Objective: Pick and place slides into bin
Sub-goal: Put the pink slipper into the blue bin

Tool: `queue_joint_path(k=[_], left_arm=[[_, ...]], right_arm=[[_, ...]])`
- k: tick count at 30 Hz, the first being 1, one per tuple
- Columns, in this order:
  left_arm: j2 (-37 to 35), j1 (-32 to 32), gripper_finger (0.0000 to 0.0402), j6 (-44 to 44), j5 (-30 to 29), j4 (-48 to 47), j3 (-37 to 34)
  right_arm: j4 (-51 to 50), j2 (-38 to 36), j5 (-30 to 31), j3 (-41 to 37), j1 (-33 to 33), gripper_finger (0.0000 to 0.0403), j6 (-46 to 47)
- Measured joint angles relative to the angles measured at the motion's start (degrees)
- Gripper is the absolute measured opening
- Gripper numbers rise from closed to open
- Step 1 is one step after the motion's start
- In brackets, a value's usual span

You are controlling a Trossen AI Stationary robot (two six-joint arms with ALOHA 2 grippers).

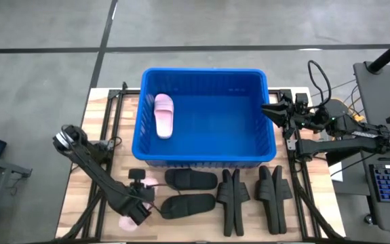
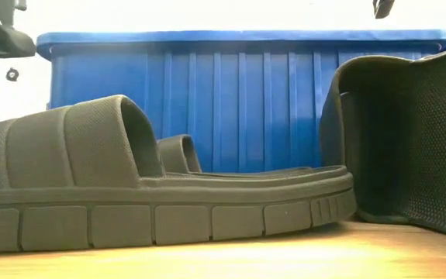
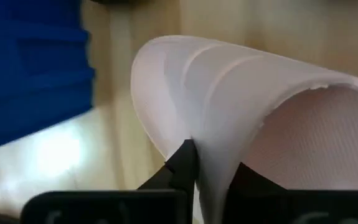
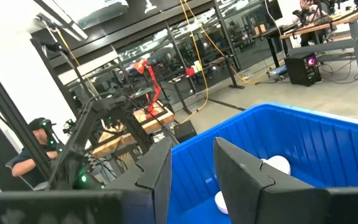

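One pink slide already lies inside the bin, near its left wall, so the job is under way but far from finished. The second pink slide is at the table's front left corner, just left of the black ones, and the left hand has closed on its strap — the left wrist view shows the dark fingers pinching the pale strap's edge, with the sandal apparently not yet clear of the table. By my reading the step in hand is the pickup of this second slide, with the carry to the bin yet to come. The right hand hovers over the bin's right rim, its fingers partly apart and holding nothing — it waits. Counting from the high view: one bin, two pink slides (one in, one gripped), and black slides in a row in front of the bin. Two black slides lie flat, one behind the other, and to their right two upright pairs stand on edge, which seems to make six black in all, though the standing ones are hard to separate. That leaves seven slides out of eight to put away.
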Motion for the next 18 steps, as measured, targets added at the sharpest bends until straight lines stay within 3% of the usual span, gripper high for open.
queue_joint_path(k=[6,9,13,18], left_arm=[[-10.9,2.0,0.0003,8.0,12.7,6.8,2.7],[-17.3,4.0,0.0002,11.1,13.2,15.7,3.5],[-23.7,8.8,0.0001,16.0,4.3,24.9,5.0],[-26.4,17.7,0.0001,25.2,-11.0,26.0,9.1]], right_arm=[[-0.1,0.0,0.0,0.0,0.0,0.0111,0.0],[-0.4,0.0,0.0,0.0,0.0,0.0111,0.0],[-1.0,0.0,0.0,0.0,0.0,0.0111,0.0],[-1.1,0.0,0.0,0.0,0.0,0.0111,0.0]])
